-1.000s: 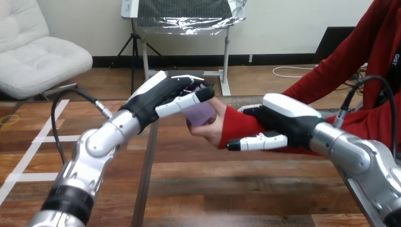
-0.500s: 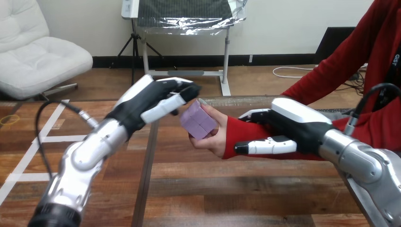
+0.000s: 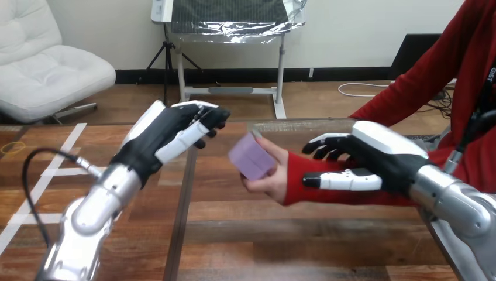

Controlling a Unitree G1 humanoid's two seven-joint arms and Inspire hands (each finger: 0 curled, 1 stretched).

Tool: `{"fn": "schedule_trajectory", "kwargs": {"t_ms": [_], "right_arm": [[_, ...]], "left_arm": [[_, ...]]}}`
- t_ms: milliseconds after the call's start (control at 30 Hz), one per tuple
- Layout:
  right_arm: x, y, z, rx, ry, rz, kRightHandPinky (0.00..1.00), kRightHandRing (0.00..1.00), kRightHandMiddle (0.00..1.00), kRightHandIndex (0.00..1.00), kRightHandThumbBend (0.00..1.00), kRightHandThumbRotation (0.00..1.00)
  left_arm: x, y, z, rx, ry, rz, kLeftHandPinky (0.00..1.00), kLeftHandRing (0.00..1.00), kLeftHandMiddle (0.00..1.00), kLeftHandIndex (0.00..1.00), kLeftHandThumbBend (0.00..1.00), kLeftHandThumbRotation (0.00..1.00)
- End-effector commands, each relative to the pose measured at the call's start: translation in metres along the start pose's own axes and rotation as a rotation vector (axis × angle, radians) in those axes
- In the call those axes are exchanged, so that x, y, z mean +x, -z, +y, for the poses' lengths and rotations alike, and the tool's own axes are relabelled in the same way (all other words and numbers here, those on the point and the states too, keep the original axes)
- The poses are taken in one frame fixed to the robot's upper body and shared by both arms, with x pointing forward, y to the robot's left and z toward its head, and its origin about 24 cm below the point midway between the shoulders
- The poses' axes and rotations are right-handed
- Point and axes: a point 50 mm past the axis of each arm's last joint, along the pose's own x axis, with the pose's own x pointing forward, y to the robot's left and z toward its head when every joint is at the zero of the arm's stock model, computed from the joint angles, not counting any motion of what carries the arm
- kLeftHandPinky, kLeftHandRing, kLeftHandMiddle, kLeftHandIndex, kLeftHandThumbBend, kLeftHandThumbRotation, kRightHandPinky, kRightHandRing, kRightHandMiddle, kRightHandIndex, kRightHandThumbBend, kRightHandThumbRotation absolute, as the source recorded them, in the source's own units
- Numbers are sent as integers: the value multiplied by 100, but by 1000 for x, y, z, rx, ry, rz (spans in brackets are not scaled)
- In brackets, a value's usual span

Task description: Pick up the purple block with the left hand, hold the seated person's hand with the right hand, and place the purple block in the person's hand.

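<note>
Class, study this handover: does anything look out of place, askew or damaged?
Nothing stands out. The purple block rests in the person's hand, the left hand apart from it, the right hand at the person's wrist.

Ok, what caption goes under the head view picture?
The block rests in the person's hand; left hand apart, right hand beside the sleeve.

Purple block point(image 3: 251, 157): a pale lilac cube with a faint seam across its near face. It is tilted on one edge and raised above the desk point(image 3: 292, 231). It rests in the person's hand point(image 3: 270, 177), which is turned palm up, one fingertip at the block's top corner. My left hand point(image 3: 175, 132) stands apart to the block's left, fingers loosely extended, carrying nothing. My right hand point(image 3: 374, 161) is held open at the person's wrist point(image 3: 297, 178), thumb in front, fingers behind.
</note>
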Motion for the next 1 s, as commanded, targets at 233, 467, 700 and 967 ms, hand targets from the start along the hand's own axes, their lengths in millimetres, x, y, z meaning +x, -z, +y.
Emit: {"fn": "schedule_trajectory", "kwargs": {"t_ms": [233, 467, 700, 967], "right_arm": [[-19, -15, -24, 22, 233, -76, 56, 72, 76, 81, 100, 100], [-28, -17, -21, 56, 316, -111, 55, 72, 77, 81, 100, 100], [-37, -20, -17, 138, 410, -137, 57, 73, 79, 83, 100, 100], [-45, -25, -13, 219, 506, -197, 65, 79, 84, 86, 100, 100]], "left_arm": [[-15, -15, 0, -57, -88, -146, 53, 63, 66, 63, 52, 99], [-27, -15, -4, -106, -104, -162, 51, 61, 64, 62, 50, 100], [-40, -16, -9, -158, -120, -180, 50, 60, 63, 61, 48, 100], [-48, -18, -15, -190, -132, -188, 49, 61, 64, 61, 45, 100]]}}
